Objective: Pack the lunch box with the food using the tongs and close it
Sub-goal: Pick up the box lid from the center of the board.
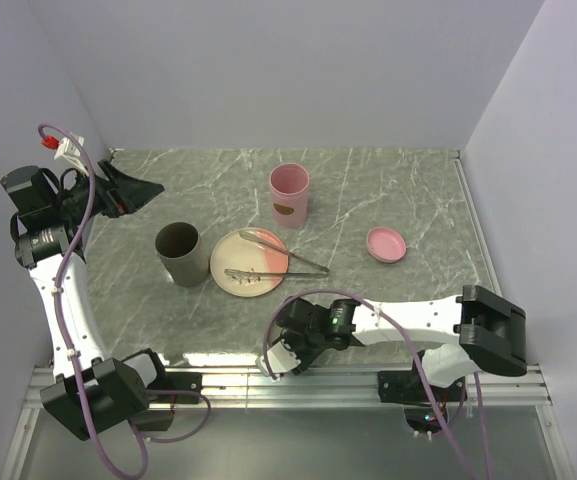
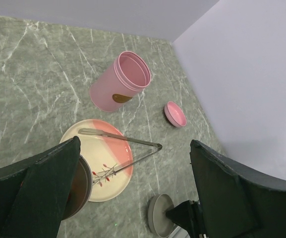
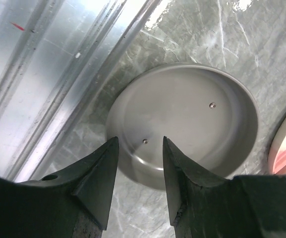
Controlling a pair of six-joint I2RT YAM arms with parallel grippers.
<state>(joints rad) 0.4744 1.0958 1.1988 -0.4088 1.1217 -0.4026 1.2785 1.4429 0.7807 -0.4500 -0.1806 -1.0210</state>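
Silver metal catches the eye first: the tongs (image 1: 278,271) lie across the pink-and-cream plate (image 1: 248,288) near the middle of the marbled grey-green table (image 1: 398,190). Their two slim arms spread over the plate and their joined end pokes out past its right rim, onto the stone. Neither arm of the robot is touching them. Just left of the plate stands a grey-brown cup (image 1: 181,255), close enough that the two nearly meet, and I can't make out what is inside it. Behind the plate a pink canister (image 1: 289,195) stands upright and open at the top. A small pink lid (image 1: 386,244) lies well off to the right by itself. At the near edge, beside the metal rail (image 3: 43,74), a grey lid (image 3: 197,124) lies hollow side up, with two small rivets showing in its floor. The right gripper (image 3: 139,144) is down over this lid's near rim, its jaws drawn about halfway in, with a gap between them through which the lid's floor shows. From here I cannot tell whether the tips pinch the lid or only stand over it. The left gripper (image 1: 136,190) hangs at the far left corner of the table, jaws spread wide and holding nothing, well apart from the plate and the tongs.
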